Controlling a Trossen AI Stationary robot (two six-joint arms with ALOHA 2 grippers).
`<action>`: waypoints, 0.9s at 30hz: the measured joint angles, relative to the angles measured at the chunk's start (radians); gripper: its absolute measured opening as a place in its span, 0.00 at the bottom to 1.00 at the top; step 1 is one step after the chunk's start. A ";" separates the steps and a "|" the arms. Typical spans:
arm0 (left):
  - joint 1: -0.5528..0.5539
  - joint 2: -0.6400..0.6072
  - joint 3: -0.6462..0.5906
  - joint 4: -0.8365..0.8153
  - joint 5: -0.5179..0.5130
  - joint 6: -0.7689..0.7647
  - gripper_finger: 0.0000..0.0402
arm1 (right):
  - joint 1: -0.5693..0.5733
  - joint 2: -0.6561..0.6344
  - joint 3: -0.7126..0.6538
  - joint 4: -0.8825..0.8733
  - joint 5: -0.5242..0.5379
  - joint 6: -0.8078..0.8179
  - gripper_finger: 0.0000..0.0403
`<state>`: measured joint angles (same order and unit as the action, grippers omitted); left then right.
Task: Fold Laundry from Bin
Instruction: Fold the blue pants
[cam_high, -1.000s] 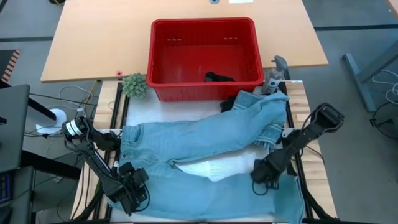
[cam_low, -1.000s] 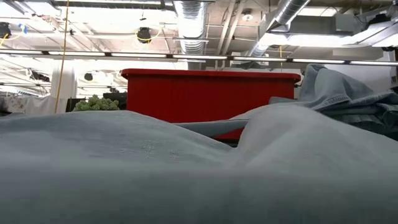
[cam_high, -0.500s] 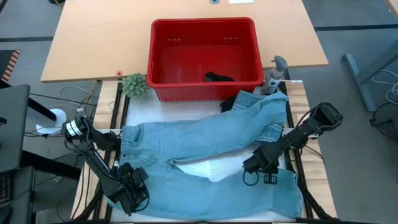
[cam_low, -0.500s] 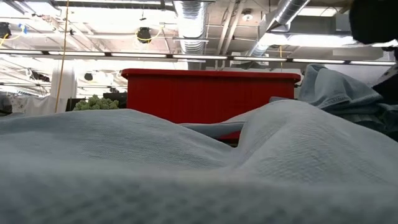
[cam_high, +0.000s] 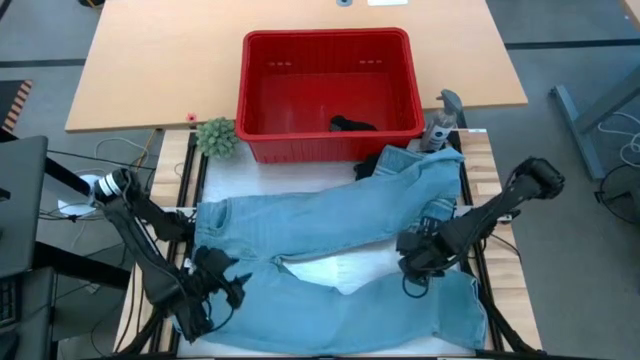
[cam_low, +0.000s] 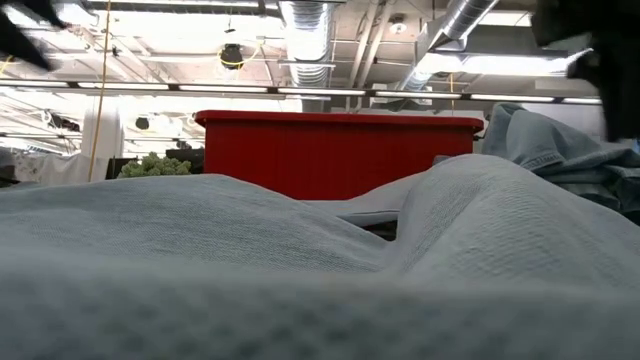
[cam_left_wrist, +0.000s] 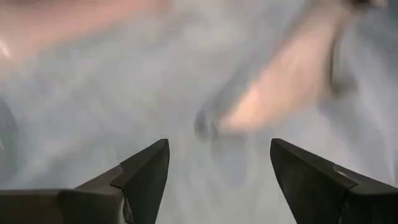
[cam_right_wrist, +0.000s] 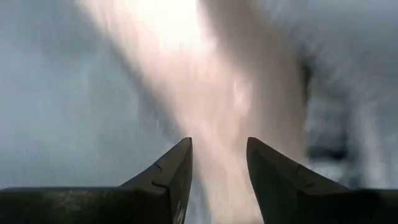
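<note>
Denim jeans (cam_high: 330, 225) | left pincer (cam_high: 222, 283) spread above | right pincer (cam_high: 412, 262) parted

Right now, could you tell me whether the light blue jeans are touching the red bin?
Touching. In the high view, the bunched upper end of the jeans lies up against the bin at its near right corner, with no gap showing between denim and red wall.

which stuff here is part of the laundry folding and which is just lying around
Part of the job:
- light blue jeans spread on the table
- red bin
- dark garment left in the bin
- left gripper, right gripper

Just lying about:
- green plant
- grey tool beside the bin
</note>
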<state>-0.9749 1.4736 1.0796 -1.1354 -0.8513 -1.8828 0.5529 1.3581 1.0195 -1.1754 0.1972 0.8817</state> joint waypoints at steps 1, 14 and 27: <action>0.015 -0.010 0.000 -0.026 -0.046 -0.001 0.67 | -0.001 -0.005 0.000 0.025 0.043 0.015 0.42; 0.333 -0.014 -0.314 0.110 0.199 0.000 0.56 | -0.099 0.036 -0.010 0.238 0.116 -0.074 0.35; 0.412 -0.019 -0.510 0.219 0.400 -0.010 0.56 | -0.117 0.035 -0.010 0.207 0.110 -0.104 0.35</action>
<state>-0.5628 1.4551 0.5694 -0.9169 -0.4518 -1.8930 0.4355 1.3933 1.0100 -0.9684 0.3076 0.7779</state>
